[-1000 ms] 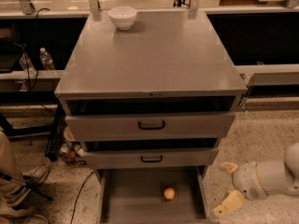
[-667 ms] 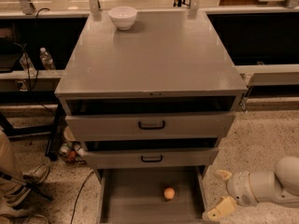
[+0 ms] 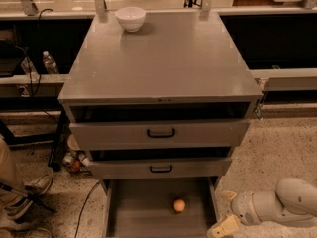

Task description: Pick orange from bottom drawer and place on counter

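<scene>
Shows a white arm (image 3: 297, 202) coming in from the lower right edge, lying low and roughly level above the speckled floor (image 3: 282, 148), with a thick rounded link at the right and a narrower wrist toward the left; ends in the hand (image 3: 226, 211), pointed left toward the foot of the cabinet; has the hand released, its two tan fingers (image 3: 224, 227) spread apart, one higher, the other lower by the bottom edge; places the hand outside the bottom drawer (image 3: 138, 207), just beside its right side wall and not touching the fruit

Finds the orange (image 3: 179, 205) lying on the plain grey floor of the bottom drawer, right of the middle, near the right wall yet apart from it; puts it left of the hand, with the drawer's wall between the two

Has the bottom drawer pulled well out beneath two upper drawers (image 3: 158, 133), each with a black handle, both drawn out a little; tops the cabinet with the bench (image 3: 163, 63), broad, flat and grey; bears on the bench a white bowl (image 3: 131, 18), upright near the back left corner, well apart from the orange

Adds, left of the cabinet, a water bottle (image 3: 49, 62) standing on a low ledge, and a shoe (image 3: 37, 186) on the floor
</scene>
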Tool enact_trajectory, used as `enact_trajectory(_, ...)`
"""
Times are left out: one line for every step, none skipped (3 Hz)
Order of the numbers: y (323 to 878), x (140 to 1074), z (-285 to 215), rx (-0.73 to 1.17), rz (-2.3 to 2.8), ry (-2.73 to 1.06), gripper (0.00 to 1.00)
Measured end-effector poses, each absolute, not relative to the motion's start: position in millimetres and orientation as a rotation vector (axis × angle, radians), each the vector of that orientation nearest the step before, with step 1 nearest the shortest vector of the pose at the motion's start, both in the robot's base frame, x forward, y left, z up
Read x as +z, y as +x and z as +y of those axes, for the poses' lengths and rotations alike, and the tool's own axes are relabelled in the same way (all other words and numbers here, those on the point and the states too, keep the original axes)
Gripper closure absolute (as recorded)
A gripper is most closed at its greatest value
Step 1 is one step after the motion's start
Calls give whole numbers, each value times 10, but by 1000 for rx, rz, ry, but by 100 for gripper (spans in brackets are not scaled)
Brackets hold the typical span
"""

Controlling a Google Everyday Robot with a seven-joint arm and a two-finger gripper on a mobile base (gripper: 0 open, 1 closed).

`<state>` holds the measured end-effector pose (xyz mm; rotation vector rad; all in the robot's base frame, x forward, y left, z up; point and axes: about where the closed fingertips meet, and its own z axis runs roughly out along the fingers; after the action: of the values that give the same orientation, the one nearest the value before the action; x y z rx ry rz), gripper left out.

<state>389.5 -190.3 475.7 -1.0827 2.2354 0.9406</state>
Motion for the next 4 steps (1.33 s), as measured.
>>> enact_trajectory(3970, 4518, -1944, 919, 2233, -1065, 0)
enact_trajectory(4227, 4065, -2130, 817, 2196, -1035, 0)
enact_trajectory(4408, 3723, -2213, 758, 2182, -1021, 0)
enact_trajectory(4563, 3343, -2214, 715, 2174, -1021, 0)
